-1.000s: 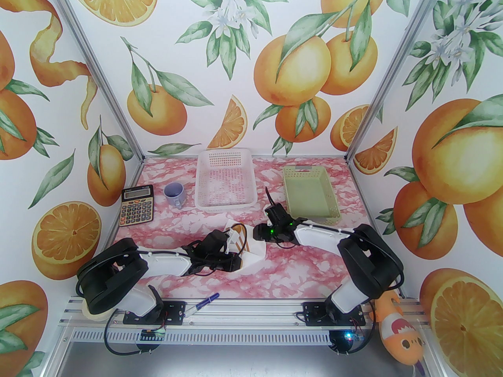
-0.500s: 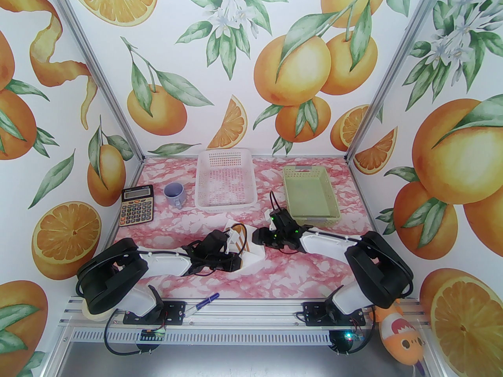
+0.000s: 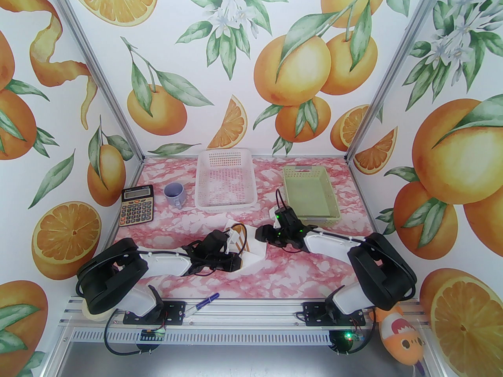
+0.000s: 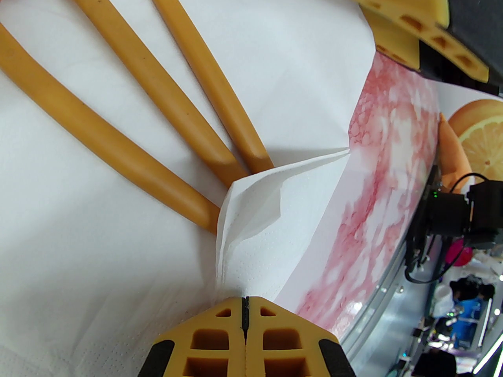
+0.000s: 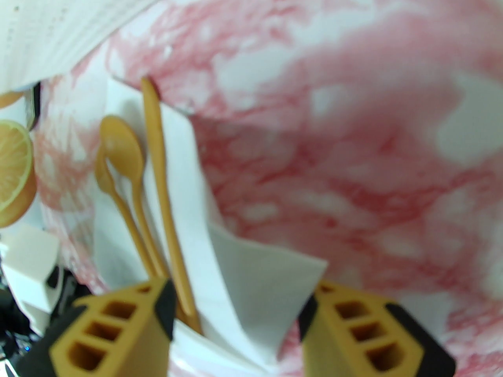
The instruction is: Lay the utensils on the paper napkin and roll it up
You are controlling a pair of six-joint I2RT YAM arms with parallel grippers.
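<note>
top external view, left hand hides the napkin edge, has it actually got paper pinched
observer: yes, the left hand is shut on a folded corner of the paper napkin.
operator: where do the utensil handles end
observer: the utensils lie on the napkin, and their handle ends reach that pinched flap.
operator: right hand holding anything
observer: no, the right hand is open, with its fingers either side of a raised napkin fold.

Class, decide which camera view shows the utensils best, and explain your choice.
Right wrist view: the utensils lie on the paper napkin, heads and handles visible, though blurred. The left wrist view gives their handles sharp and close, heads out of frame. The top external view has them tiny beside the left arm.
</note>
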